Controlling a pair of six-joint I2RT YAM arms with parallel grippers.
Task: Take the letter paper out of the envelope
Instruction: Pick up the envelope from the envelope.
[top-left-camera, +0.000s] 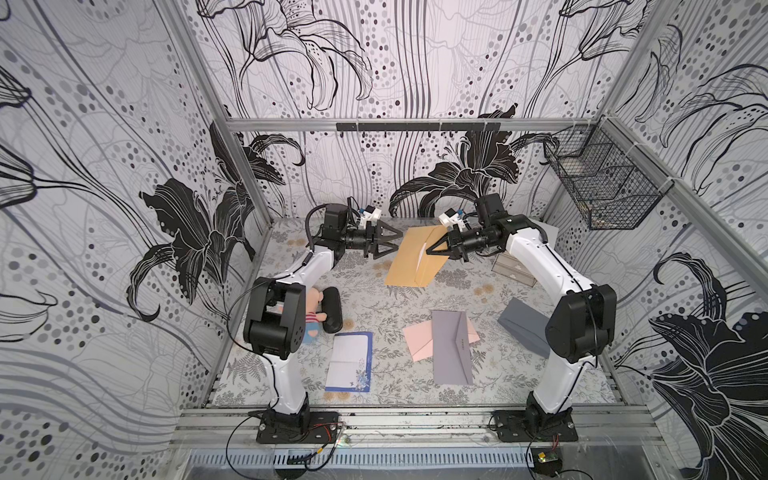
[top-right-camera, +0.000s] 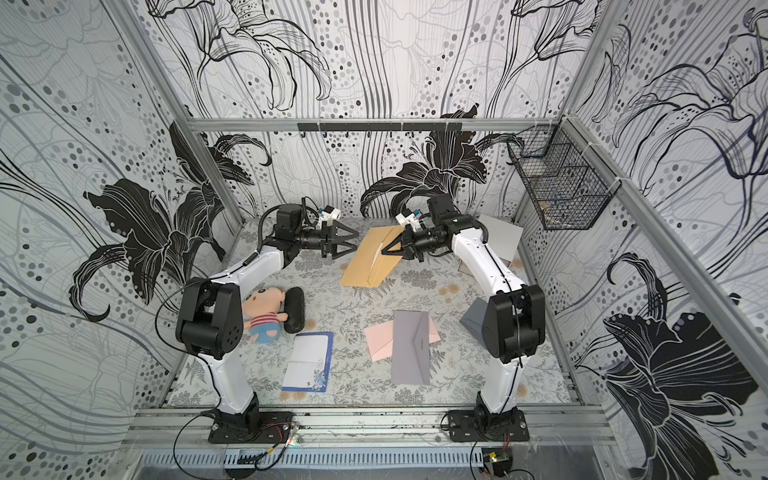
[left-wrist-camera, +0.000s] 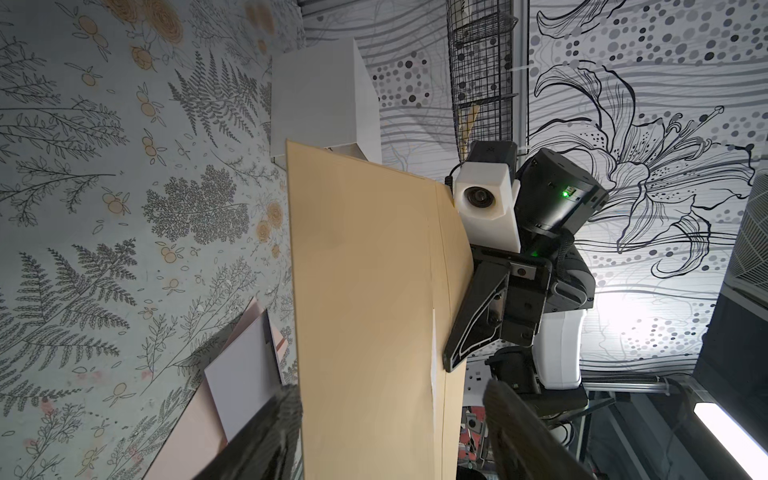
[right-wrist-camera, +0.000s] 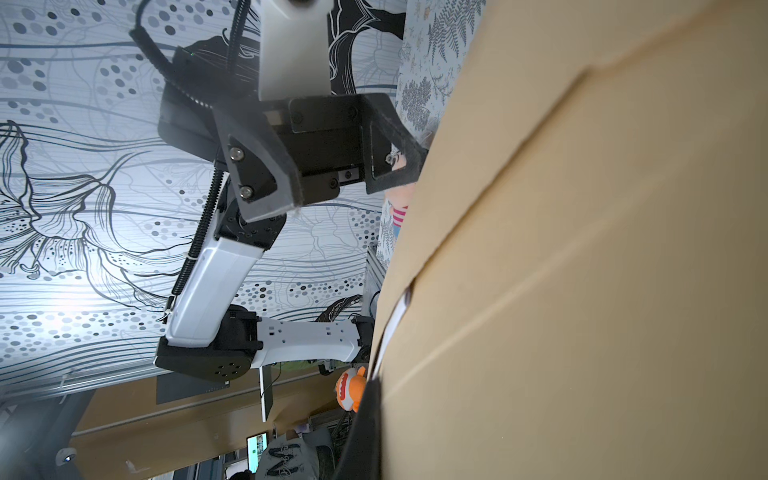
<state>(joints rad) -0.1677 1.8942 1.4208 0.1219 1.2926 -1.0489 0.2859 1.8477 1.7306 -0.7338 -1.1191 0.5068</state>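
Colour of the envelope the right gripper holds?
Tan kraft envelope, clearest in a top view.

The envelope (top-left-camera: 409, 259) at the right gripper (top-left-camera: 428, 252) is tan, with a white strip of paper (left-wrist-camera: 433, 349) at its mouth. Both that gripper and the left gripper (top-left-camera: 400, 241) are black. The tablecloth (top-left-camera: 374, 299) under them is pale grey-green with grey ferns and orange blossoms. The walls (top-left-camera: 374, 62) behind them are white with black lilies and grey dots.

Both arms reach inward from their bases and face each other, the left gripper (top-left-camera: 398, 242) with its jaws spread (wrist held roughly level), the right gripper (top-left-camera: 429, 252) pinched shut.
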